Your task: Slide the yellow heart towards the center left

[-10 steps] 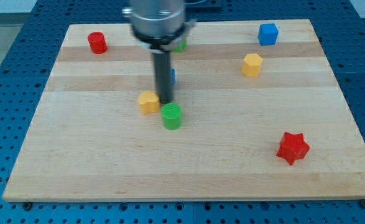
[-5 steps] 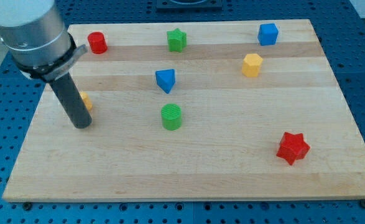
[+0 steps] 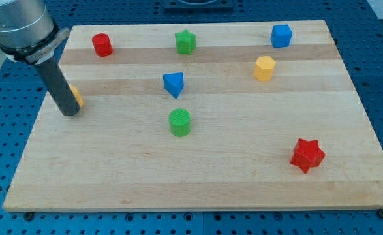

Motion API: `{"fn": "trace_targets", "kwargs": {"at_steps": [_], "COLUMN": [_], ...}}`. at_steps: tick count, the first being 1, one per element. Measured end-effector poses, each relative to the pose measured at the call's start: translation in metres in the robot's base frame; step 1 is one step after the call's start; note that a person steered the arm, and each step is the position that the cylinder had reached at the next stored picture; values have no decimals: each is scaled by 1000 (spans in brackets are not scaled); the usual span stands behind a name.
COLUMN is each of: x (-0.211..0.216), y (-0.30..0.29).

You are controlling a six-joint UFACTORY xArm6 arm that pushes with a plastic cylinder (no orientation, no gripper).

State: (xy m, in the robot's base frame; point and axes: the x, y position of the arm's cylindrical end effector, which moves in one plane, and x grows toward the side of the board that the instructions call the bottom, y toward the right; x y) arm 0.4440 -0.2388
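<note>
The yellow heart (image 3: pixel 76 95) lies at the board's left side, mostly hidden behind my rod; only a sliver of its right side shows. My tip (image 3: pixel 69 113) rests on the board just below and left of the heart, touching or nearly touching it. The rod rises up and left to the grey arm body at the view's top left.
A red cylinder (image 3: pixel 102 44), green star (image 3: pixel 186 42) and blue cube (image 3: pixel 280 35) sit along the top. A blue triangular block (image 3: pixel 173 83), yellow hexagon (image 3: pixel 264 68), green cylinder (image 3: pixel 179 122) and red star (image 3: pixel 306 155) are spread over the wooden board (image 3: pixel 243 189).
The yellow heart has gone from beside the green cylinder to the board's left side. My tip swept left with it, then moved a little further left and up.
</note>
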Motion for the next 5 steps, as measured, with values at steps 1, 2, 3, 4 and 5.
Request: {"fn": "trace_targets", "kwargs": {"at_steps": [1,2,3,4,5], "x": [17,-6,-21,-26,-26], "y": [-55,-43,5,7,7]}}
